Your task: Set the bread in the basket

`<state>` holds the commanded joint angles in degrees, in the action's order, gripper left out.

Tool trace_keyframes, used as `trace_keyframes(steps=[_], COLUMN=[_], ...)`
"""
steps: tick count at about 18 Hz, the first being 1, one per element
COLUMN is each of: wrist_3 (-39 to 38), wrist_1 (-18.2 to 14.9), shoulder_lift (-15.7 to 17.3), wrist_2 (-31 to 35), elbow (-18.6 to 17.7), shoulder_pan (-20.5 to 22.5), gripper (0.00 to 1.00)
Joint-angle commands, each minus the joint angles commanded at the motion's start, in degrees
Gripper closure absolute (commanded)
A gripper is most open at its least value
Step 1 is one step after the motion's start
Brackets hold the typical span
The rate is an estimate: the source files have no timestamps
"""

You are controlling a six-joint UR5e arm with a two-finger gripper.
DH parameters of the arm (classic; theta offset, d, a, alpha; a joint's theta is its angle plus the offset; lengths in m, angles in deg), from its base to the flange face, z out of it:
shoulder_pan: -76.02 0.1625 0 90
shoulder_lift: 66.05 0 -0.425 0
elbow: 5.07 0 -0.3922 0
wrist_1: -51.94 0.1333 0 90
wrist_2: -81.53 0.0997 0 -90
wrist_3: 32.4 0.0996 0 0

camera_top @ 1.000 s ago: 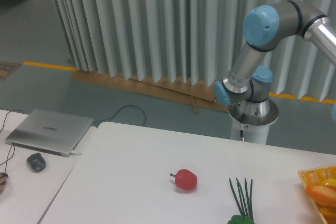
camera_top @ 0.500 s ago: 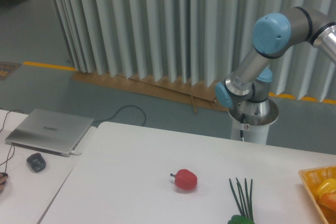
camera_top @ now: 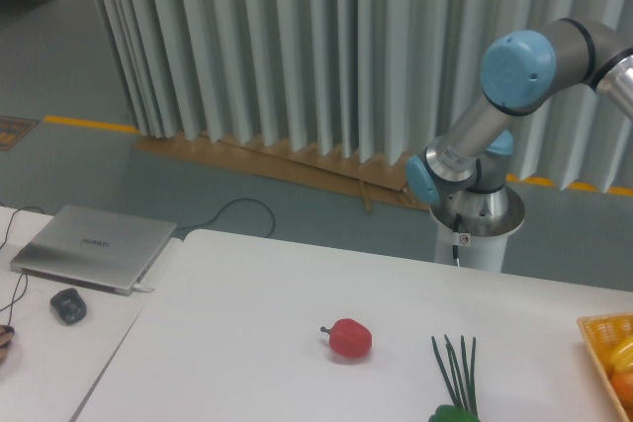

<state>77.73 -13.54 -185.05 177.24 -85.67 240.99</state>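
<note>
Basket (camera_top: 599, 326) at right table (camera_top: 247, 313) edge, gripper out of view.

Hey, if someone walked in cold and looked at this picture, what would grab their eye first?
Probably the big robot arm with pale blue joint caps, rising from its pedestal at the right behind the white table. Next, the small red pepper lying alone mid-table, with green stalks to its right. A silver laptop sits closed at far left.
</note>
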Motion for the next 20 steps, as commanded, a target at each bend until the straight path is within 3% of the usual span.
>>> trace_keyframes(steps=[3, 6, 9, 20], wrist_3=[0.52, -0.09, -1.75, -17.14], wrist_1=[-0.09, -0.7, -3.51, -9.22], shoulder_lift=[1.75, 6.58, 10.89, 12.66], wrist_2=[-0.09, -0.26, -0.44, -3.77], elbow=[-0.35, -1.32, -2.02, -2.73], shoulder_pan=[-0.18, -1.49, -3.86, -17.22], gripper=[0.0, 0.0, 0.0, 0.0])
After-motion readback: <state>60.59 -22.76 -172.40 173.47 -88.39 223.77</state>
